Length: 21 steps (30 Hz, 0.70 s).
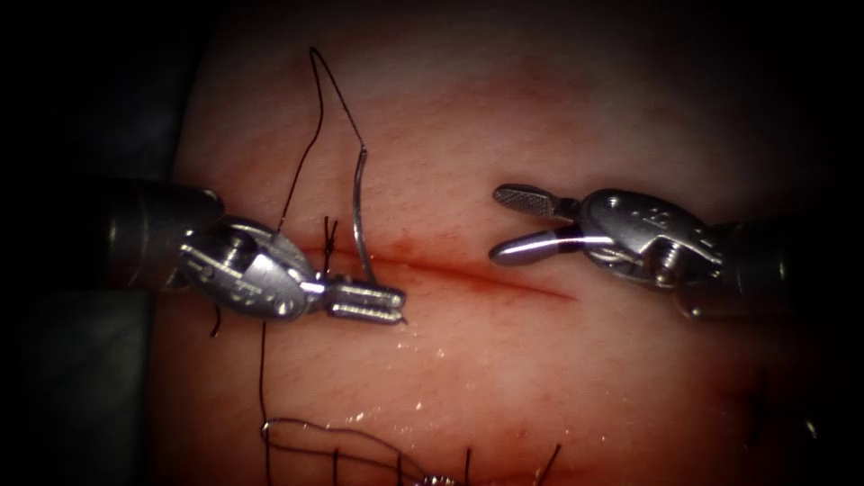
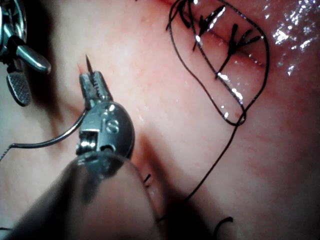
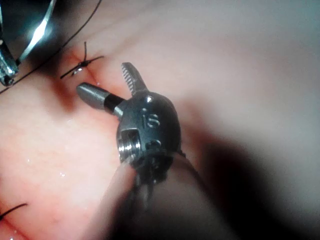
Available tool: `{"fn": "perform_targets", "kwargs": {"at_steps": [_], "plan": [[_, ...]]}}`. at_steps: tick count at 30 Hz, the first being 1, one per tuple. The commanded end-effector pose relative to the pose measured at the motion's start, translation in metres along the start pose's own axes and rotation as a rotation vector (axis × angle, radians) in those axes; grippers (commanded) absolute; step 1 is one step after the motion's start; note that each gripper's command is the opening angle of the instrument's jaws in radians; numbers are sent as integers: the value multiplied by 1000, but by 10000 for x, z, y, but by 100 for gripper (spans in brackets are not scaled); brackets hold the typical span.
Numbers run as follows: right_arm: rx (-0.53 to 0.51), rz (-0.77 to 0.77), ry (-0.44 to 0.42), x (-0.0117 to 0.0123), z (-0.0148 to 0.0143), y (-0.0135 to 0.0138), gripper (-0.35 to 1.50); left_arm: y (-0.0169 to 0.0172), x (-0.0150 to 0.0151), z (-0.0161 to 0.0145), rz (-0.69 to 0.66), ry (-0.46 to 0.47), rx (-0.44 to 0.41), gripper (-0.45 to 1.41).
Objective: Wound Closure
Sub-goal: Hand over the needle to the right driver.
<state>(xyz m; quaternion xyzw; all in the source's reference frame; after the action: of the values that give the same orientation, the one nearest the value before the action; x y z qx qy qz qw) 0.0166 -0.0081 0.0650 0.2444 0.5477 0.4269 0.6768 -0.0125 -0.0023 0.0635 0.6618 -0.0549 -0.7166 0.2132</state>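
Left gripper (image 1: 364, 301) clamps needle (image 1: 358, 211) near its point — above the cut (image 1: 468, 270), out of tissue (image 1: 540, 378). Right gripper (image 1: 513, 225) spread, empty. Risk: needle swivelling in so short a grip.

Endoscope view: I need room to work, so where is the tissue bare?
Bare: pink tissue below the red cut, and above the open right pincer. Crowded: the left pincer holding the curved steel needle, the dark thread, the knotted stitch.
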Motion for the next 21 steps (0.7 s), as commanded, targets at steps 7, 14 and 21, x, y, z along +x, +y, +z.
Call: {"fn": "perform_targets", "kwargs": {"at_steps": [7, 14, 21], "plan": [[145, 249, 33, 0, 32, -19, 108, 3, 0, 2, 63, 116, -12, -45], [185, 377, 88, 0, 51, -31, 118, 4, -2, 2, 116, 125, 32, -45], [188, 425, 116, 1, 69, -39, 121, 5, 4, 1, 144, 134, 45, -45]]}}
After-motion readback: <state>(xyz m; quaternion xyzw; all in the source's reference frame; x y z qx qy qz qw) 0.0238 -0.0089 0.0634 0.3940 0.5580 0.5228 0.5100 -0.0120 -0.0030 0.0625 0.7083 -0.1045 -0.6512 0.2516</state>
